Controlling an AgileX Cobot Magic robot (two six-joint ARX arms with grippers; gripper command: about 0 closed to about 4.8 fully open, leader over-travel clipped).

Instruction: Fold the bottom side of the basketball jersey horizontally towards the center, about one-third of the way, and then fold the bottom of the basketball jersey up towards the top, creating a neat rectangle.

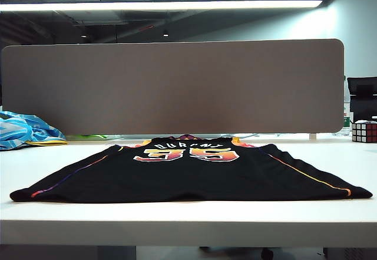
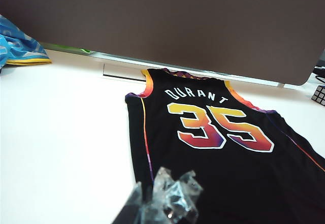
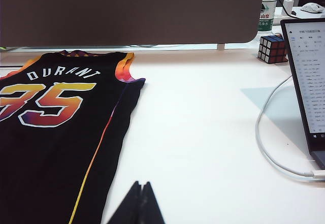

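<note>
Both my grippers are pressed together and hold nothing, the left gripper [image 2: 165, 201] hovering above the flat, unfolded basketball jersey [image 1: 188, 171] on the white table [image 1: 177, 221], the right gripper [image 3: 139, 203] above bare tabletop beside its edge.

Closed right hand [image 3: 140, 203] beside jersey [image 3: 56, 148]

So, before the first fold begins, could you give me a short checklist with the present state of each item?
1. Basketball jersey lies flat and unfolded, number up: ok.
2. Hem edge near the table front, inside the table: ok.
3. Nothing lying on the jersey: ok.
4. Left end effector shut, above the jersey's side edge, holding nothing: ok.
5. Right end effector shut, over bare table beside the jersey: ok.
6. Small wrinkles in the fabric: cannot tell.
</note>
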